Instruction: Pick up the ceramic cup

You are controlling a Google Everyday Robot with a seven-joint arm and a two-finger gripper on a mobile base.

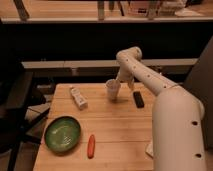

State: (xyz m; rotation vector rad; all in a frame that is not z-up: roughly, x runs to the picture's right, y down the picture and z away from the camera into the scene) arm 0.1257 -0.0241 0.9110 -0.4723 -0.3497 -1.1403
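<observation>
Observe that the ceramic cup [112, 91] stands upright, long axis vertical, near the far edge of the wooden table [115, 135], directly beneath the gripper [118, 82] poised at its rim, whose grip you cannot tell.

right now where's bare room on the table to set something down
The widest bare patch of table is the middle, bordered by the box, cup, black bar, orange item and bowl. Another lies at the front, right of the orange item. The back is crowded: the end effector sits at the cup, the arm slanting in from the right.
</observation>
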